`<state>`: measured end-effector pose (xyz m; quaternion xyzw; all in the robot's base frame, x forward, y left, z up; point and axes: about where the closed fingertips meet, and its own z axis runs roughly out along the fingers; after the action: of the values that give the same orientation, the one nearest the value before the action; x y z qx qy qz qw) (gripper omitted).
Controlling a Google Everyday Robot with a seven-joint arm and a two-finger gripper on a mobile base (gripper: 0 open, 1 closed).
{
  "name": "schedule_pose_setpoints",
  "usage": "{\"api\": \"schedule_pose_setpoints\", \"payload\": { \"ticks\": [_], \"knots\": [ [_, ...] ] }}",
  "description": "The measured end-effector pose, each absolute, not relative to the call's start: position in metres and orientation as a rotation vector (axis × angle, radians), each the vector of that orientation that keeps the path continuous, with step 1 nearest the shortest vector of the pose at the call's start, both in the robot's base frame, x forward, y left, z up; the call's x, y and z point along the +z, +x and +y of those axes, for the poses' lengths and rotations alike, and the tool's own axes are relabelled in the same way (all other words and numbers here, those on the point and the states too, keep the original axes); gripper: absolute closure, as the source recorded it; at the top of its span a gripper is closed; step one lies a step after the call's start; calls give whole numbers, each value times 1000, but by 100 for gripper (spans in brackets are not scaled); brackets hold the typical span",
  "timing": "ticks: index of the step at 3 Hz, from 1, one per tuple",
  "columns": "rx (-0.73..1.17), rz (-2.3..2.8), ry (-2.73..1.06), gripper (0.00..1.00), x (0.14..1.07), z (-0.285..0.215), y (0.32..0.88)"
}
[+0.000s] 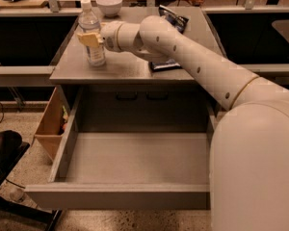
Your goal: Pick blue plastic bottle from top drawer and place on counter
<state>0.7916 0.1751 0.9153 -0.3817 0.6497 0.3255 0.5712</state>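
The blue plastic bottle (90, 22), clear with a white cap and a pale label, stands upright on the left part of the grey counter (125, 70). My gripper (90, 39) reaches in from the right and is shut on the bottle at label height, with a yellowish finger (88, 38) across its front. The top drawer (135, 160) is pulled fully open below the counter and its floor is bare.
A white bowl (109, 5) sits at the counter's back edge, just behind the bottle. A dark packet (172, 19) lies on the counter, partly under my arm. A tan wooden box (50, 124) hangs at the drawer's left side. Dark shelving flanks both sides.
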Motion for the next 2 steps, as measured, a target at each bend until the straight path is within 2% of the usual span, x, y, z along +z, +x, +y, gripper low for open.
{"api": "schedule_pose_setpoints", "payload": {
  "ticks": [1, 2],
  "knots": [
    [764, 1524, -895, 100, 919, 175, 792],
    [764, 1524, -895, 74, 919, 175, 792]
  ]
}}
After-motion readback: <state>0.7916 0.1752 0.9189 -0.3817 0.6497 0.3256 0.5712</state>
